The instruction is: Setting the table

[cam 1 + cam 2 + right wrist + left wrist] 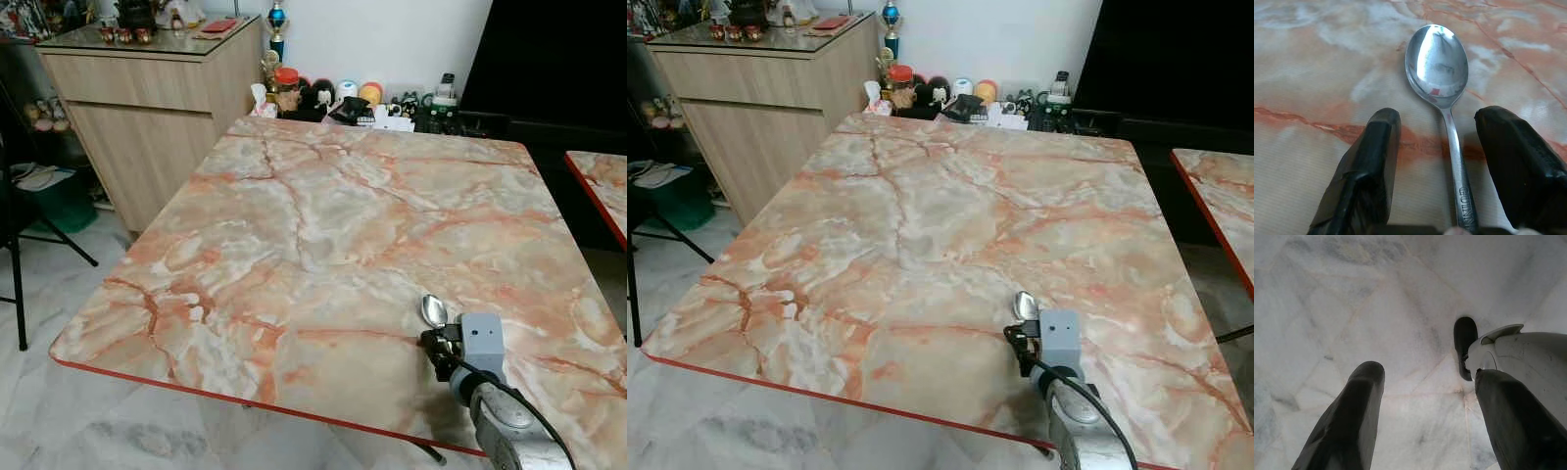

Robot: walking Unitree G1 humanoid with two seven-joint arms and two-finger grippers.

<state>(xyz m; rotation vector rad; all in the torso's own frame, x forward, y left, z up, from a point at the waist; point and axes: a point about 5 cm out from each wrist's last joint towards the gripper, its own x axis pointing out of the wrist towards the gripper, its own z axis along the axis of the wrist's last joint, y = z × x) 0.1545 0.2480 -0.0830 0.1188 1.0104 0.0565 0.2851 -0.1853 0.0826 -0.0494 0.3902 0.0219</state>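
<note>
One thing to place: spoon (1442, 93), lying on the table (294, 245) near the front edge, toward the right side.
Left gripper (1425, 431): hangs idle over the pale floor (1352, 308), fingers wide apart and holding nothing; a white robot foot with a dark toe (1508, 352) lies beside one finger.
Cabinet (147, 98): stands off the table's far left corner, well apart from the work.
Clutter (343, 98): jars and small toys line the wall beyond the table's far edge; too small to name each one.
Right gripper (1437, 161): low over the table at the spoon, fingers (1369, 166) spread wide, one on each side of the handle, neither pad touching it.
Spoon's axis: runs in line with the fingers, bowl pointing away from the wrist toward the table's far edge, handle end toward the wrist.
Offset: the handle sits nearer the right-hand finger in the wrist picture than the other.
Nearer arm: the right, by far.
Step, as I judge it: either just set down or about to be gripped; I cannot tell which.
Hidden: the handle's end is cut off at the frame edge; only part of its stamped lettering reads.
Second table (602, 186): its corner is cut off at the right.
</note>
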